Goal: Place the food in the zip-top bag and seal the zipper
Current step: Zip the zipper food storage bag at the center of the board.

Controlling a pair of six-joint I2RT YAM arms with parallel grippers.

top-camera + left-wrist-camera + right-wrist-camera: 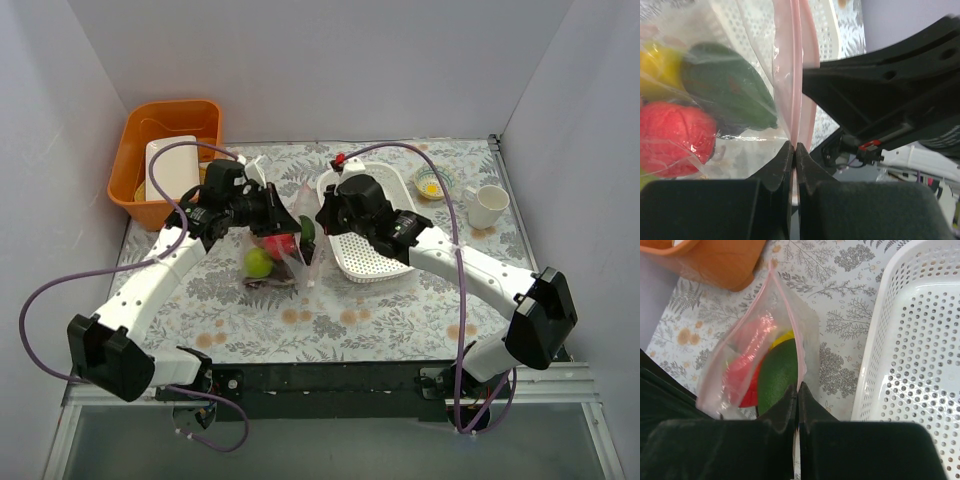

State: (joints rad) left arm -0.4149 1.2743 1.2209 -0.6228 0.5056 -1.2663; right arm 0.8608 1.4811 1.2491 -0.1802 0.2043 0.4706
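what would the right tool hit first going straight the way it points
The right tool is shut on the zipper of the zip-top bag; straight on it would likely press into the dark green avocado inside first.

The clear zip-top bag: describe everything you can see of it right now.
The clear crinkly plastic zip-top bag sits between the two arms, beside the white perforated basket. Its pink zipper strip runs along the mouth, pinched by the left gripper and the right gripper, both shut on it. Through the film show a red round fruit, a dark green avocado and a yellow fruit.
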